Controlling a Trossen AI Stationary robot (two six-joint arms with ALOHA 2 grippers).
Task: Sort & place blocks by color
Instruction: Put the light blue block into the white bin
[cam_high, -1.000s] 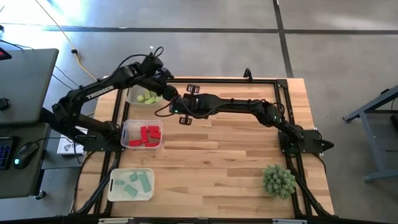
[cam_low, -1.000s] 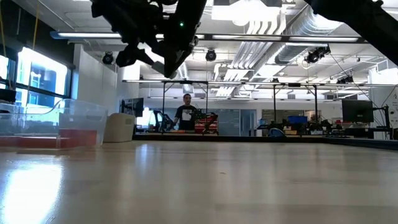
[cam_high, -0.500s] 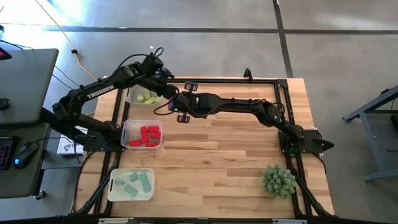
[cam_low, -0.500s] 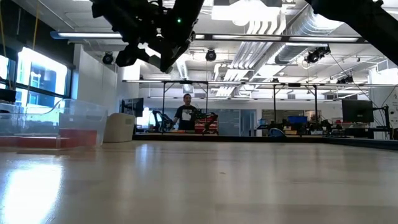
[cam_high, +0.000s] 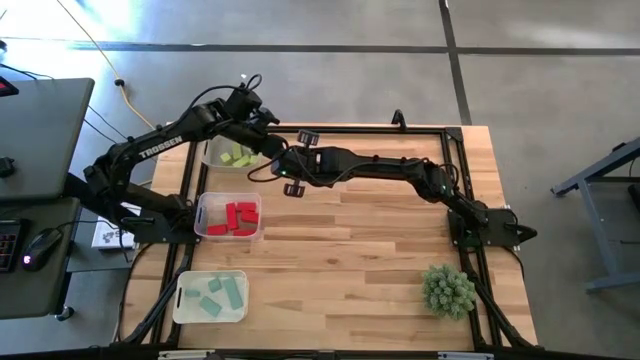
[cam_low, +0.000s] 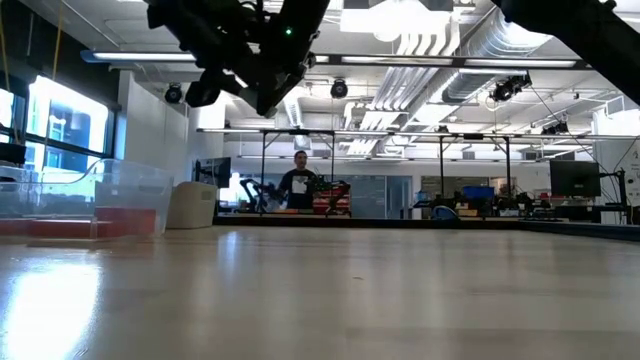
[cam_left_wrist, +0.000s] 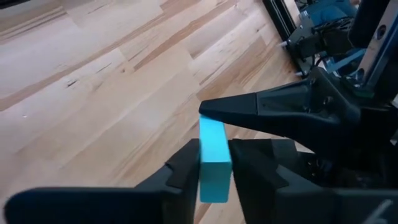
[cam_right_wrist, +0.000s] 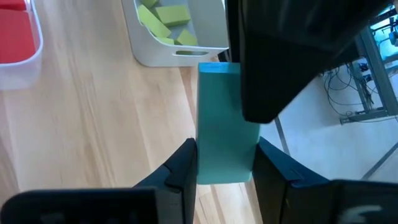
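We see a teal block (cam_left_wrist: 214, 163) held in the air above the desk (cam_high: 380, 250), near the desk's far left part, just beside the bin (cam_high: 232, 155) of yellow-green blocks (cam_right_wrist: 163, 18). In the right wrist view the block (cam_right_wrist: 225, 124) stands between the right gripper's (cam_right_wrist: 225, 163) two fingers, which press on its sides, so the right gripper is closed on it. In the left wrist view the same block sits between the left gripper's (cam_left_wrist: 214, 167) fingers, which touch or nearly touch its two faces, while the right gripper's finger meets its upper end. So both grippers are on the one block, meeting tip to tip.

In the high view the two arms join at that spot: the left gripper (cam_high: 272, 150) comes in from the left over the yellow-green bin, the right gripper (cam_high: 288, 168) reaches across from the right. In the low view both hang high above the desk top.

Down the left edge of the desk lie two more bins: one with red blocks (cam_high: 235, 217) in the middle, one with teal blocks (cam_high: 216, 295) nearest the front. A spiky green plant ball (cam_high: 447, 289) sits at the desk's front right, well apart from the bins.

In the low view a person (cam_low: 299, 184) stands far back in the room.
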